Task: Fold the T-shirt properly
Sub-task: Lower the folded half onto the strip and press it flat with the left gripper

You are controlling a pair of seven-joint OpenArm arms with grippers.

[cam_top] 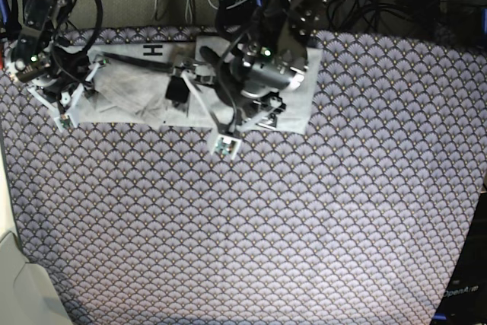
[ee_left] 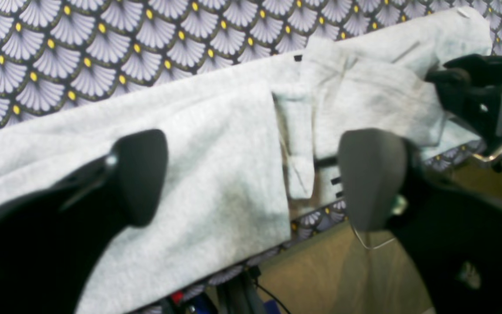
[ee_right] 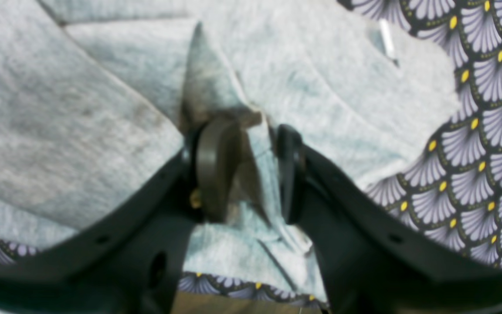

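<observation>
Fan-patterned cloth [cam_top: 304, 211] covered the desk; soft, limp T-shirt [ee_left: 216, 144], left jaws spread, right jaws pinching a fold, best gripped at edges.

Much of the shirt sits behind arms or past the frame edges.
In the base view both arms cover the middle and left end of the shirt [cam_top: 137, 89], and its black lettering [cam_top: 156, 51] shows only in part. The left wrist view is soft; the left gripper [ee_left: 251, 179] is cropped at the bottom edge. In the right wrist view the right gripper [ee_right: 244, 170] hides the fabric fold it pinches, and the shirt runs off the top and left.
</observation>
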